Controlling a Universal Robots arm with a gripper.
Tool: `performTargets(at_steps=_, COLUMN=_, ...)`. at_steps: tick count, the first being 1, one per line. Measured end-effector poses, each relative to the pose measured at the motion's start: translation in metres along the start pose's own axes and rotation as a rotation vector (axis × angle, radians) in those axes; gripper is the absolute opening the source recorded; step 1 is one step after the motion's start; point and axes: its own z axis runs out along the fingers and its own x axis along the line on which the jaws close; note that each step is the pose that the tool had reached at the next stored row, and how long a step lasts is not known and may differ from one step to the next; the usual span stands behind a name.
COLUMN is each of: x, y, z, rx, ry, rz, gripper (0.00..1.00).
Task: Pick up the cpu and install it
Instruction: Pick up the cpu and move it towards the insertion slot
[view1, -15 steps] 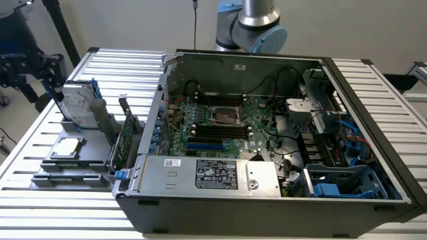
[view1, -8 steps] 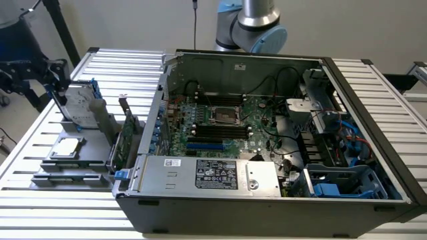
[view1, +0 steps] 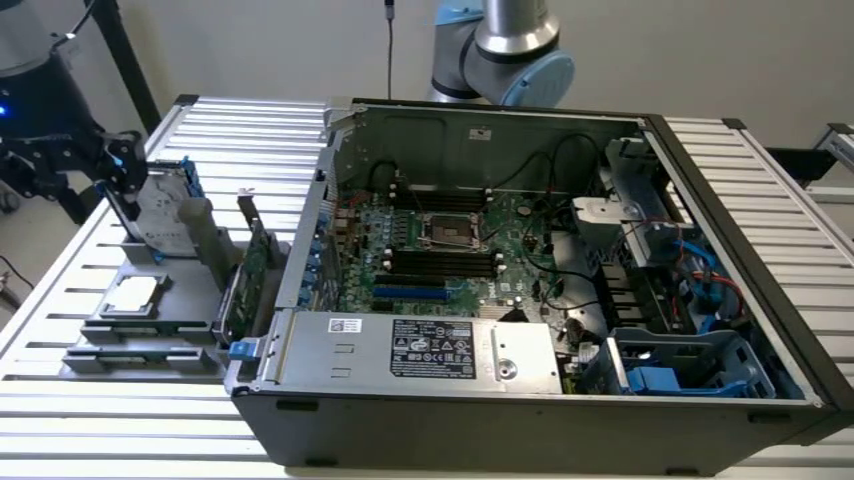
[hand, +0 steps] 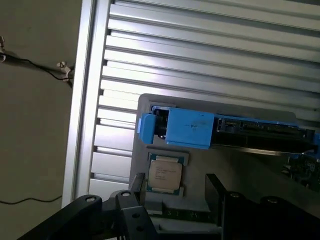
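Pick-up is judged to be in hand: the gripper (hand: 175, 197) is held wide open and empty over the cpu (hand: 165, 175), which lies flat in a grey holder (hand: 200, 165) on the desk (hand: 200, 50). A clean grasp calls for the jaws to be centred across the chip's edges.

From my station I see the gripper (hand: 175, 189) hanging at the exterior view's left, pointed downward — its two black fingers (hand: 216, 195) spread wide apart.
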Motion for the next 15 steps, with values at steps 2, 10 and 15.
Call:
performTargets(at_steps=2, x=-0.001, y=-0.0004, z=0.0036, rx=-0.0001, ry=0.0006, rz=0.000, gripper=0.60)
performTargets(at_steps=10, x=-0.001, y=-0.0084, z=0.0111, rx=-0.0059, ry=0.0190, rz=0.006, gripper=0.60)
performTargets(at_steps=15, x=0.000, y=-0.0169, z=0.0202, rx=-0.0073, ry=0.0191, rz=0.021, gripper=0.60)
